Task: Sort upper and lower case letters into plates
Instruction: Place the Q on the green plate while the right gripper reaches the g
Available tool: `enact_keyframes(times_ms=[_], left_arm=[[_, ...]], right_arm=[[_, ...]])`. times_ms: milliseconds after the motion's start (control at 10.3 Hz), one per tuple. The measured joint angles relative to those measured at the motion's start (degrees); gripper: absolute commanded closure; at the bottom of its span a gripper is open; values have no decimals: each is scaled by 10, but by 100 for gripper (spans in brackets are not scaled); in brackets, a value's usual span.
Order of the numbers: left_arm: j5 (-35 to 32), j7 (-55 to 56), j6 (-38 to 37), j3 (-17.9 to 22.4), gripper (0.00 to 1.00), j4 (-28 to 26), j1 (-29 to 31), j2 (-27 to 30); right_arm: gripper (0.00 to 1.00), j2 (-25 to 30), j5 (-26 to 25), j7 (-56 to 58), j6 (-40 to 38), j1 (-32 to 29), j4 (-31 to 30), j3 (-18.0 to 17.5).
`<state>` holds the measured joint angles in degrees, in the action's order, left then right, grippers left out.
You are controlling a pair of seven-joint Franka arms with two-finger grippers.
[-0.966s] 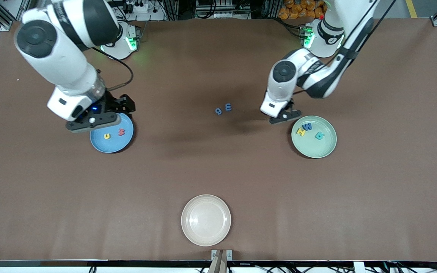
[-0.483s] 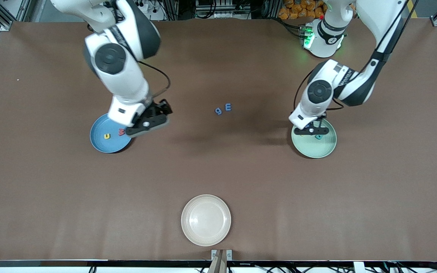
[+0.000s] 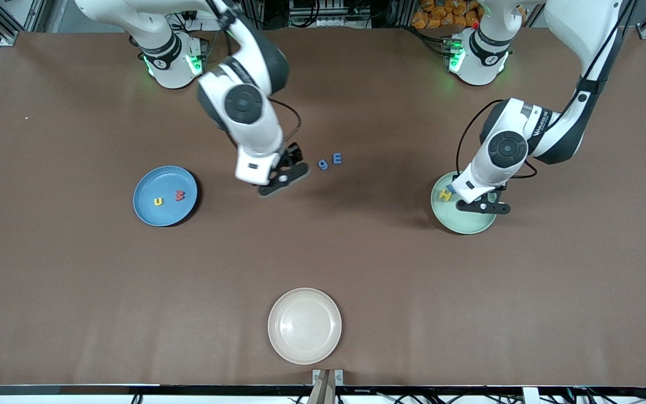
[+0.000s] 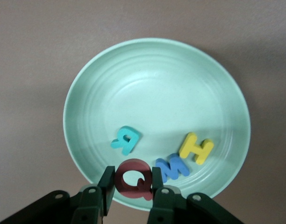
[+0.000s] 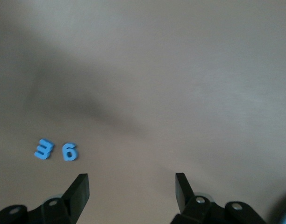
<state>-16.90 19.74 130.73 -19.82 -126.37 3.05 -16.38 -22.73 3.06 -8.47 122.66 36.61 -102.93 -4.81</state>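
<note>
Closest to my front camera I see a cream-white plate [image 3: 304, 325] sitting on the brown counter [image 3: 76, 280].

Farther up, toward the right arm's end, there is the blue plate [image 3: 149, 216]. It has a yellow u [image 3: 158, 201] and a red letter [image 3: 179, 195] lying in it. Toward the left arm's end is the mint green plate [image 4: 157, 84].

My left tool [image 4: 132, 192] hangs over the green plate's edge. Its two fingers [image 4: 107, 183] are squeezed onto a dark red Q [image 4: 132, 179]. Down in that plate lie a teal R [image 4: 125, 140], a blue M [image 4: 173, 167] and a yellow H [image 4: 196, 148]. The M touches the H.

My right tool [image 5: 132, 190] is up over bare counter between the two plates. Its fingers [image 5: 80, 186] are apart and hold nothing.

Near it, out on the counter, a blue g [image 3: 323, 164] and a blue E [image 3: 337, 159] lie just beside each other.
</note>
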Motion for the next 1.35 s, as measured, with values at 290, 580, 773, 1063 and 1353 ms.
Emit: enact_keyframes(times_ms=[290,580,773,1063,1353], left_arm=[[30,0,61,0,86,4,-6,-34],[32,0,104,6,86,5,-15,-68],[32,0,113,14,86,5,-16,-70],[32,-3,120,20,82,5,-17,-73],[31,-6,120,26,78,3,-17,-74]], right_arm=[[37,-48,2,0,24,26,-2,-22],[40,-68,2,0,81,31,-26,-47],[40,-83,2,0,108,37,-34,-49],[42,-104,2,0,142,46,-34,-54],[42,-118,2,-1,158,56,-34,-55]])
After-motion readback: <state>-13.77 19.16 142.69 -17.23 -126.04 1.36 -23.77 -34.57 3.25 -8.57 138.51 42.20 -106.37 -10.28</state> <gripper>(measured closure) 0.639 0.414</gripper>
